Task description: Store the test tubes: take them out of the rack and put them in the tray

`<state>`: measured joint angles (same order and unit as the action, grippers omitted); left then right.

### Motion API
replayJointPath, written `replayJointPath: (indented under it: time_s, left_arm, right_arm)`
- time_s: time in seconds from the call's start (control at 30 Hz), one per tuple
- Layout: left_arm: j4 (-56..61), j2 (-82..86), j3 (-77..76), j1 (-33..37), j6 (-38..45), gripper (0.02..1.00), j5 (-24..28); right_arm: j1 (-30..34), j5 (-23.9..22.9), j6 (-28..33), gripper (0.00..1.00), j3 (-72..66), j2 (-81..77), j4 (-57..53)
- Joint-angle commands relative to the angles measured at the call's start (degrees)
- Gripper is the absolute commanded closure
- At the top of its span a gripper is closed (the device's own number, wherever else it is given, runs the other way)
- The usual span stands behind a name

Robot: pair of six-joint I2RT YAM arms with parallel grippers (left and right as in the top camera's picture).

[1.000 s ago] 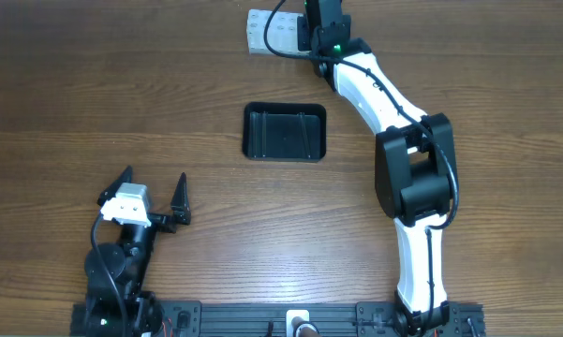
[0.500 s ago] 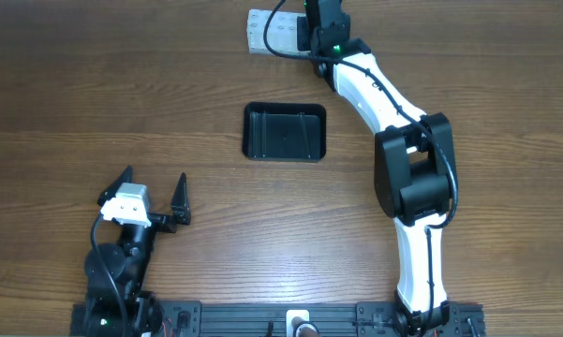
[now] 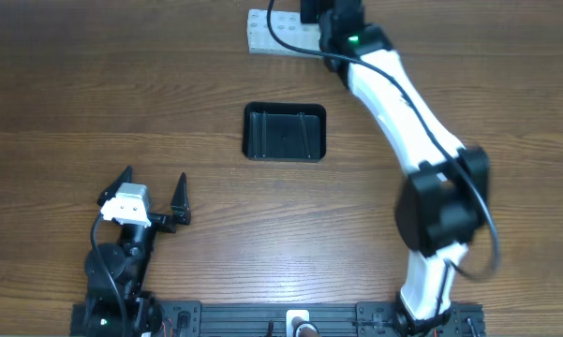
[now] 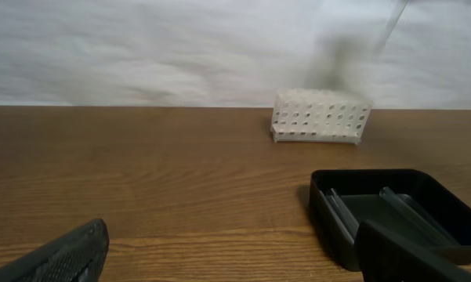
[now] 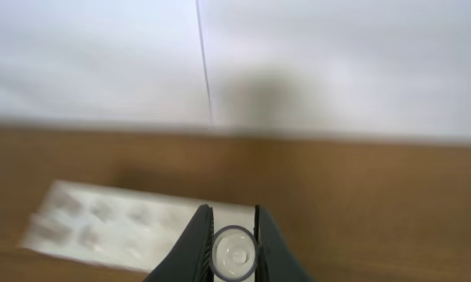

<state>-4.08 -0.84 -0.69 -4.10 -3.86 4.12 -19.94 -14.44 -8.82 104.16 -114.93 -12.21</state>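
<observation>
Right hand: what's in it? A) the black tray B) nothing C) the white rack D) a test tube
D: in the right wrist view the right hand is shut on a clear test tube, near the rack.

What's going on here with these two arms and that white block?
The robot is moving test tubes from the white rack into the black tray. The right arm's fingers are shut on a clear tube right by the rack, at the far edge of the table. A couple of tubes already lie in the tray. The left arm's fingers are open and empty, near its own base.
</observation>
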Motion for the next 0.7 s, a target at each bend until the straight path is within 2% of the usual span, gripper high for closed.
replayJointPath:
  time_s: [0.03,0.17,0.33,0.53,0.7]
  left_arm:
    - [-0.04,0.50,0.35,0.26,0.85,0.018,0.35]
    - [-0.04,0.50,0.35,0.26,0.85,0.018,0.35]
    - [-0.04,0.50,0.35,0.26,0.85,0.018,0.33]
    - [-0.04,0.50,0.35,0.26,0.85,0.018,0.33]
    - [-0.04,0.50,0.35,0.26,0.85,0.018,0.35]
  right_arm:
    - [-2.62,-0.17,-1.36,0.941,0.76,10.91,-8.59]
    - [-4.96,1.90,-6.67,0.950,0.72,11.41,-21.03]
    - [-6.67,10.95,-9.60,0.965,0.66,7.87,-32.65]
    - [-7.52,15.74,-10.05,0.972,0.59,0.72,-35.63]
    - [-8.02,16.59,-11.13,0.976,0.59,-4.74,-35.63]
